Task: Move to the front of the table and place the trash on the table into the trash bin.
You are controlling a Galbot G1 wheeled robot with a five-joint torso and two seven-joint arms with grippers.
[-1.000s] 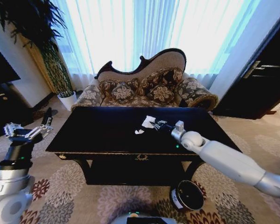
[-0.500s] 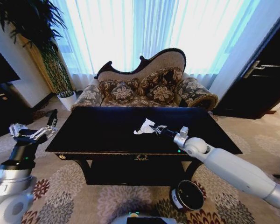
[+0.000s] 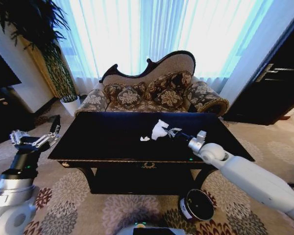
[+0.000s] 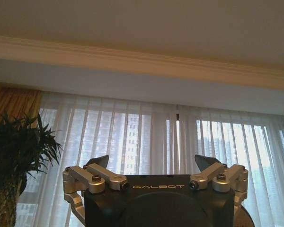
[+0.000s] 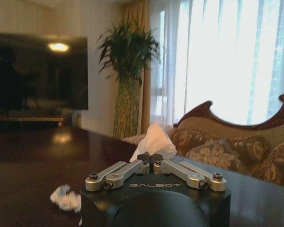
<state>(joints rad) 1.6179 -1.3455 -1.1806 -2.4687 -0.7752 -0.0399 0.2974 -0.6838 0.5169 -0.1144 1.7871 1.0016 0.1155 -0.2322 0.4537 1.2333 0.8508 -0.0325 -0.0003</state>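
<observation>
We stood at the front of the table, so the approach portion of the task appeared complete.

Nearest to us, the trash bin sat on the carpet below and well short of the right gripper, beside the table's front leg on that side. From what the head view showed of its interior, we could not tell whether anything lay in it.

Above the table top, the right gripper had its fingers pressed together on a white paper lump. In the right wrist view the white paper lump stood up directly beyond the closed fingertips of the right gripper. We judged it lifted clear of the surface, though the margin was slight.

A second piece, a small crumpled scrap, lay on the table just beside the right gripper, toward the left arm and untouched; the right wrist view showed the small crumpled scrap resting on the glossy top.

The left gripper was parked off the table's left end, well apart from the right gripper, fingers spread and empty.

We judged the task in its first carry: one piece gripped but not yet binned, at least one more left to collect.
</observation>
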